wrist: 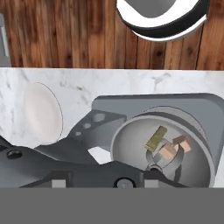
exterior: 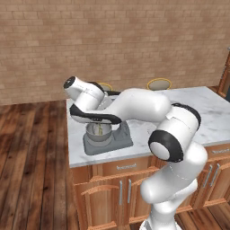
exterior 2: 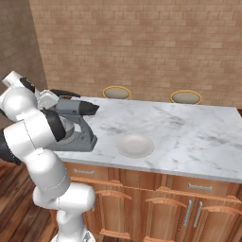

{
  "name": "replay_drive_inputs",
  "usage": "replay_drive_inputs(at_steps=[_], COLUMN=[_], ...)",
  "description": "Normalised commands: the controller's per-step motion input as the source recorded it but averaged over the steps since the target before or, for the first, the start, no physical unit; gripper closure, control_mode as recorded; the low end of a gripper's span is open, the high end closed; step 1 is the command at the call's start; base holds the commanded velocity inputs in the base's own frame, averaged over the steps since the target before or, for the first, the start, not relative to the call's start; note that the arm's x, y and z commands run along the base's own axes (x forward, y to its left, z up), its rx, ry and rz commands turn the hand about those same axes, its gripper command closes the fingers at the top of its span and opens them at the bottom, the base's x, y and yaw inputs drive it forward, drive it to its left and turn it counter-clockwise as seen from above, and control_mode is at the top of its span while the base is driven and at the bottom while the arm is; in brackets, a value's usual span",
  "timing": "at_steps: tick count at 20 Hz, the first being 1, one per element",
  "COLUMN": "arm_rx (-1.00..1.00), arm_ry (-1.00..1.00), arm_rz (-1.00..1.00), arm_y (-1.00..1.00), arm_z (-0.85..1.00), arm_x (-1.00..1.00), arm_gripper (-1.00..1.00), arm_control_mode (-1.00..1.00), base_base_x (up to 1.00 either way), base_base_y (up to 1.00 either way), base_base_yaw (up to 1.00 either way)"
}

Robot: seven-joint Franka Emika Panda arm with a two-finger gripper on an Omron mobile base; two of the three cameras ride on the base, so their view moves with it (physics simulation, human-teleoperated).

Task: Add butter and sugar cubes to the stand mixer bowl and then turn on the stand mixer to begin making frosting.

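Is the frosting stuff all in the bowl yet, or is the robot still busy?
Looks like the adding is done: in the hand view the butter and the sugar cubes lie inside the bowl, by the whisk. Right now the arm reaches over the mixer on the counter; it holds nothing. Left to do: switch the mixer on, and nothing shows that happening yet.

We see even, bright, diffuse rendered light in all three views, with no glare. The white marble tabletop carries only faint, soft shadows, one beneath the dark grey stand mixer. The round shiny grey metal bowl shows a mild sheen, darker at its rim. Edges look slightly soft and pixelated; nothing bends at the borders.
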Motion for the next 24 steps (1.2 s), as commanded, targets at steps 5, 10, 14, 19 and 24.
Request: replay_drive_inputs(at_steps=[5, 10, 14, 19, 24], arm_rx=[0.11, 0.08, 0.08, 0.07, 0.06], arm_ry=[0.00, 0.02, 0.01, 0.03, 0.05], arm_rz=[0.09, 0.07, 0.08, 0.07, 0.06], arm_y=[-0.30, -0.37, -0.45, -0.45, -0.43], arm_z=[0.00, 0.00, 0.00, 0.00, 0.00], arm_x=[0.30, 0.32, 0.27, 0.26, 0.30], arm_gripper=[1.00, 1.00, 1.00, 1.00, 1.00], arm_control_mode=[-1.00, -1.00, -1.00, -1.00, -1.00], base_base_x=[0.00, 0.00, 0.00, 0.00, 0.00], base_base_y=[0.00, 0.00, 0.00, 0.00, 0.00], base_base_yaw=[0.00, 0.00, 0.00, 0.00, 0.00])
